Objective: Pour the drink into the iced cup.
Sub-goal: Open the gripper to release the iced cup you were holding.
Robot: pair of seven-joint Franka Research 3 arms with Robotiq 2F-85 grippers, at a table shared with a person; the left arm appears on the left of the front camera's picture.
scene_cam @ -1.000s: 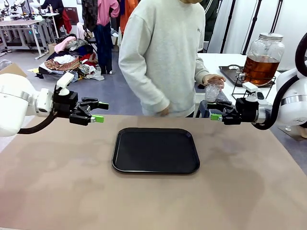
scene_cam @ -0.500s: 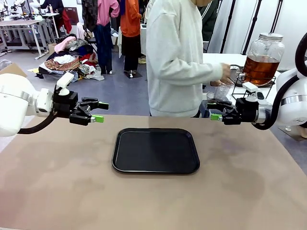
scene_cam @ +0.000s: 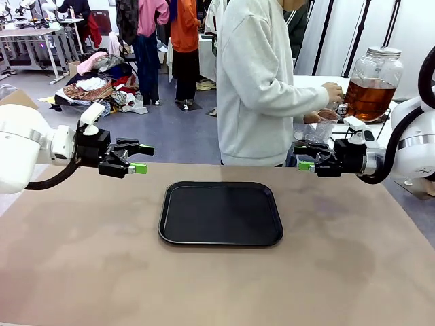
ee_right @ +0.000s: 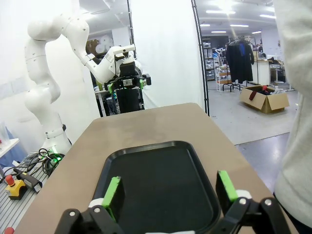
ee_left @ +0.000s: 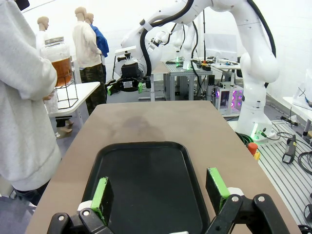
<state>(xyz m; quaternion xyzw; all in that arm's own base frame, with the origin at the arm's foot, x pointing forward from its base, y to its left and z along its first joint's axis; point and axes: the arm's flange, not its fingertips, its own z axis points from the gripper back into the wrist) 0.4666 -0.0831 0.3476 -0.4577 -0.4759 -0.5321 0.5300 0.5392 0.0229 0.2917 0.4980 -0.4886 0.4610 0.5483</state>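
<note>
Facing the table from the robot's side, the front view records a black tray [scene_cam: 221,213] lying flat at table centre, nothing on it. The left gripper [scene_cam: 141,157] hovers at the tray's 10 o'clock, well apart from it, fingers spread, holding nothing. The right gripper [scene_cam: 304,156] hovers at the tray's 2 o'clock, fingers likewise spread and empty. Beyond the far edge a person in a grey sweatshirt [scene_cam: 255,81] stands side-on at a side table. The drink [scene_cam: 368,99] sits in a glass dispenser jar [scene_cam: 374,80] on a wire stand, at 2 o'clock from the tray, well apart. The person's hand [scene_cam: 332,92] rests at the jar's tap; a clear cup [scene_cam: 324,123] is held just below it. The cup's contents cannot be determined.

Left wrist view: green pads [ee_left: 101,194] stand wide apart above the tray's near end. The jar shows at 10 o'clock beside the sweatshirt; the right gripper is visible across the table at 12 o'clock.

Right wrist view: green pads [ee_right: 112,191] stand wide apart over the tray. The left gripper appears beyond at 12 o'clock.
</note>
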